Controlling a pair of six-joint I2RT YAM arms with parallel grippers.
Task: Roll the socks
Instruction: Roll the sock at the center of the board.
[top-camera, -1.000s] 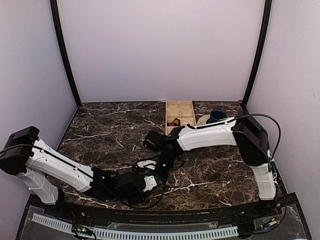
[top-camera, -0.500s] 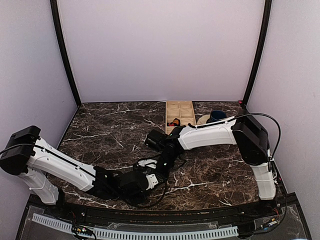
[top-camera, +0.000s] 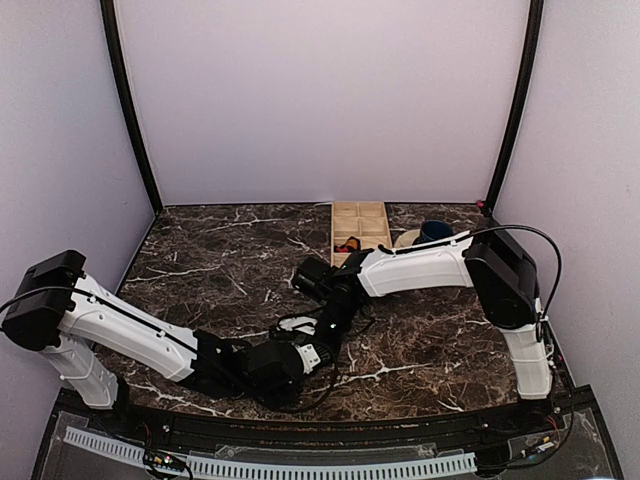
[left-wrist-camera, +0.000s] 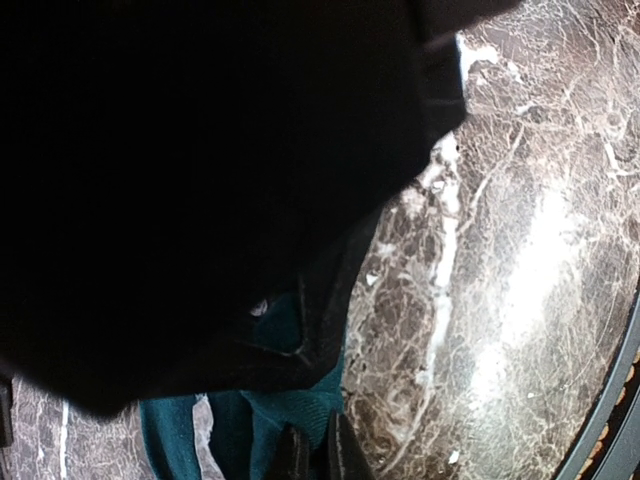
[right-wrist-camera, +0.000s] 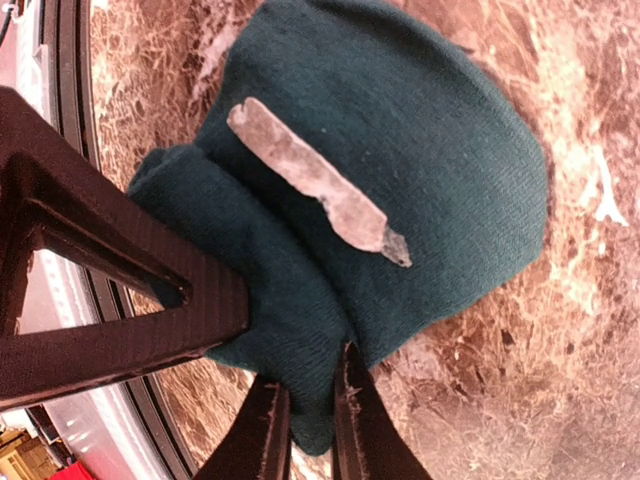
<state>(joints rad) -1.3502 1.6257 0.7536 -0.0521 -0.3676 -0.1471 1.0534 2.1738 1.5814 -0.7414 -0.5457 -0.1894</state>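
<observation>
The left gripper has been brought nearer the right gripper — both are closed narrowly on the folded teal sock.

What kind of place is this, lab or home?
Probably a lab robot booth, not a home: plain lilac walls box in a marble-pattern table, a left arm and right arm are mounted at its near edge, and there are few props: teal sock, wooden tray, mug.
</observation>
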